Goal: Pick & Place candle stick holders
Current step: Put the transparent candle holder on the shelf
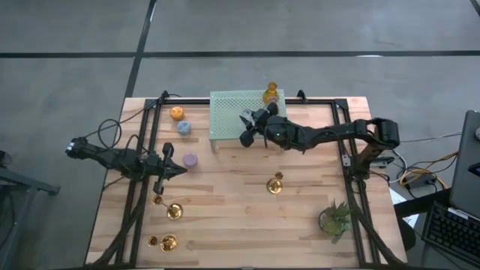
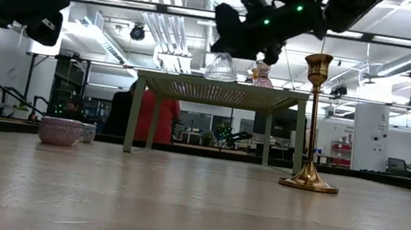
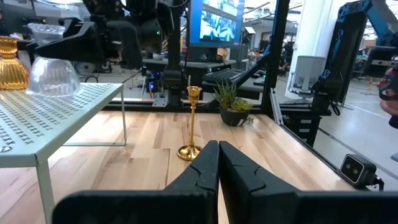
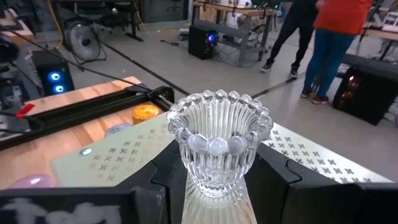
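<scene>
Right wrist view shows the right pincer (image 4: 214,171) closed partway around a clear ribbed cup (image 4: 217,146), one finger on each side, over the pale green mesh rack (image 1: 232,114) at the desk's (image 1: 240,217) twelve o'clock. An amber cup (image 1: 271,94) stands on the rack's two o'clock corner. The left pincer (image 1: 182,169) hangs fully closed and empty toward nine o'clock, beside a purple cup (image 1: 190,160).

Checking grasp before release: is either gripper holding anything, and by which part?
The right gripper is closed on the clear glass candle holder, gripping its lower body below the beaded rim, over the mesh rack. The left gripper is shut and holds nothing.
</scene>
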